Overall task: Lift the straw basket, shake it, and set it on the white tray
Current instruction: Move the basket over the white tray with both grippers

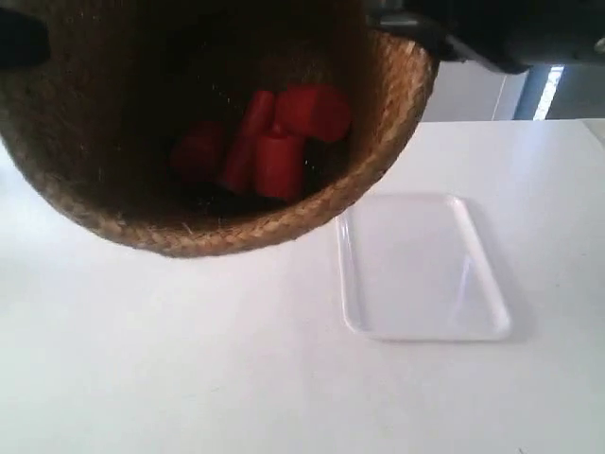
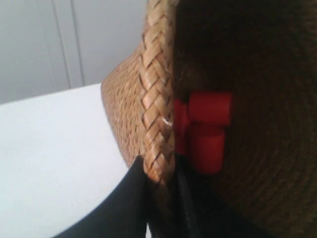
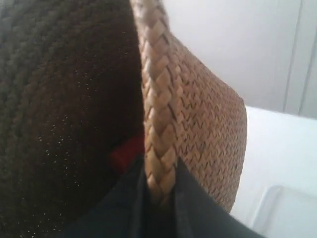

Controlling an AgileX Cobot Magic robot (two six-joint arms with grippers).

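The straw basket [image 1: 312, 199] hangs in the air, close to the exterior camera, filling that view's upper left, its mouth tilted toward the camera. Several red cylinders [image 1: 274, 142] lie inside it. My left gripper [image 2: 161, 186] is shut on the braided rim [image 2: 156, 99], one finger outside and one inside. On the opposite side my right gripper [image 3: 161, 186] is shut on the rim [image 3: 158, 109] the same way. The white tray [image 1: 421, 270] lies on the table, lower and to the right of the basket, with nothing on it.
A white table [image 1: 189, 359] spreads under everything. The dark arm at the exterior view's right [image 1: 492, 33] crosses the top corner. A pale wall [image 2: 49, 44] stands behind the table.
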